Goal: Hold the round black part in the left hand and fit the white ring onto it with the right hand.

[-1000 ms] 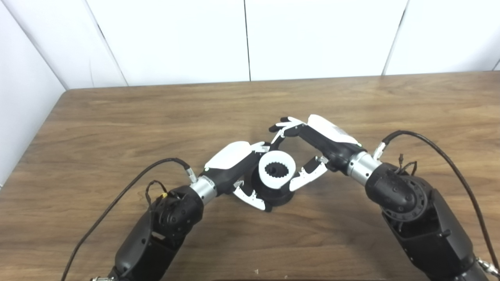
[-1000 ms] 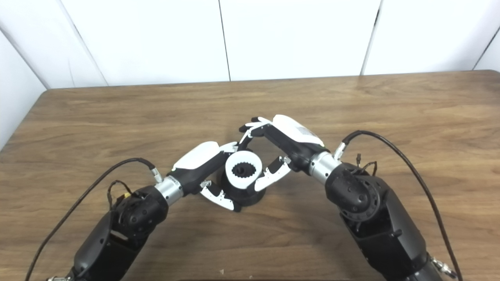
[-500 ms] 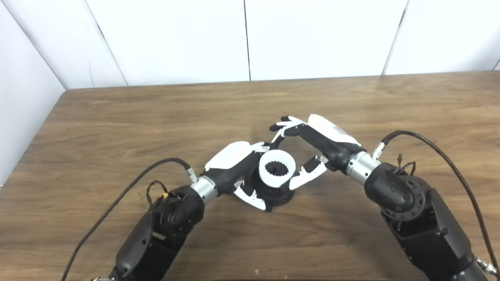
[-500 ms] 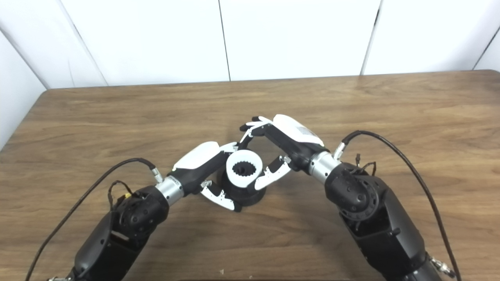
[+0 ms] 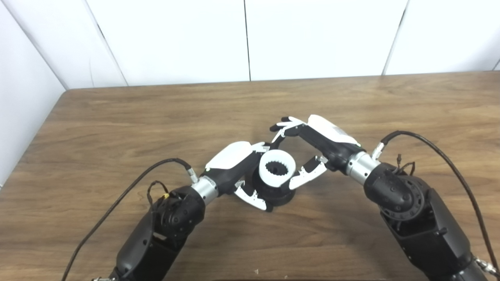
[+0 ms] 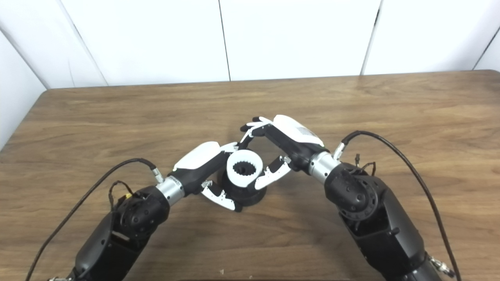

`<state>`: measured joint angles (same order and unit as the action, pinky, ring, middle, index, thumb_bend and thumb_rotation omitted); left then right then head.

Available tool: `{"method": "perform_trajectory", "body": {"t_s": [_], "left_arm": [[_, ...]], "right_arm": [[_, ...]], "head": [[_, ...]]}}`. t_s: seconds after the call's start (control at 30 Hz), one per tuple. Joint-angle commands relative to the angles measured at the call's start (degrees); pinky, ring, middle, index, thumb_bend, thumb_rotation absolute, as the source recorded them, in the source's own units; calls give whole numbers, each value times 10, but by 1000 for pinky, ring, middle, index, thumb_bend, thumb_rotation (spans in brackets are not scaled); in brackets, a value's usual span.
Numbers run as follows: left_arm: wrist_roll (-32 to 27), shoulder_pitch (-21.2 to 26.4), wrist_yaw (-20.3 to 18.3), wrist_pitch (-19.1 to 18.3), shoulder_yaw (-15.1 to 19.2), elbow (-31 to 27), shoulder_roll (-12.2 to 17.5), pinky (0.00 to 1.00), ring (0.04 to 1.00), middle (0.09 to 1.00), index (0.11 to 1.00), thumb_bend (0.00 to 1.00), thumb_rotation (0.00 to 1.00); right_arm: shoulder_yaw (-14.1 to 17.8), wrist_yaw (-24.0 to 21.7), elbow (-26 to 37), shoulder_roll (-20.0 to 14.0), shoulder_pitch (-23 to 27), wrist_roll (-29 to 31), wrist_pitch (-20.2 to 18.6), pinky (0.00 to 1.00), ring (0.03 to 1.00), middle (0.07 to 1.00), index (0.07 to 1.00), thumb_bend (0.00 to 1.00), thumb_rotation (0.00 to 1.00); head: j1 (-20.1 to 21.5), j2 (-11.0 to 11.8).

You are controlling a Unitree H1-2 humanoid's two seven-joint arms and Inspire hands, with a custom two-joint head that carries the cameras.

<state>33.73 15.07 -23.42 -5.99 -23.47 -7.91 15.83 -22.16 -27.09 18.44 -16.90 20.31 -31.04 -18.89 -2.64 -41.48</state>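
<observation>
The round black part (image 5: pixel 276 195) stands on the wooden table near the middle. My left hand (image 5: pixel 238 164) is shut on it, thumb at its front and fingers round its far left side. The white ring (image 5: pixel 277 168), toothed on the inside, sits on top of the black part, tilted a little toward me. My right hand (image 5: pixel 312 150) is part open at the ring: its thumb (image 5: pixel 306 176) lies against the ring's right side and its fingers (image 5: pixel 282 130) arch over the far rim. The black part's far side is hidden.
The brown wooden table (image 5: pixel 117 117) runs to a white wall at the back and left. Black cables loop from both wrists over the table, left cable (image 5: pixel 129 187) and right cable (image 5: pixel 441 152).
The left arm has hardly moved. Hands, ring and black part stay almost as they were.
</observation>
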Motion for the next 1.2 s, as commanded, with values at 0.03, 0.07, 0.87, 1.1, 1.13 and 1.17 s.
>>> {"method": "perform_trajectory", "body": {"t_s": [0.03,0.07,0.87,1.1,1.13,1.17], "left_arm": [[15,8,2,-1,-4,-5,3,881,962,897,497,522,78],[16,9,2,1,-4,-3,3,878,961,897,497,522,78],[13,9,-2,-9,-2,-5,0,863,962,896,497,522,79],[10,8,-4,-9,-1,-6,2,864,957,890,662,858,208],[9,8,-4,-9,0,-5,2,864,957,889,667,862,209],[9,8,-4,-9,0,-5,2,864,957,888,673,867,208]], "right_arm": [[-2,5,9,5,18,-7,14,902,970,872,485,525,151],[-3,5,10,6,18,-7,13,905,971,872,485,525,151],[-3,1,7,0,17,-7,17,900,969,873,487,525,152],[-1,-6,7,-7,17,-5,9,887,970,873,490,523,160],[-1,-8,6,-8,17,-5,9,885,970,874,491,523,160],[-2,-9,6,-9,17,-7,8,883,969,873,491,522,161]], "head": [[0,-1],[-1,-2],[-2,-4],[-2,-4],[-2,-4],[-2,-4]]}}
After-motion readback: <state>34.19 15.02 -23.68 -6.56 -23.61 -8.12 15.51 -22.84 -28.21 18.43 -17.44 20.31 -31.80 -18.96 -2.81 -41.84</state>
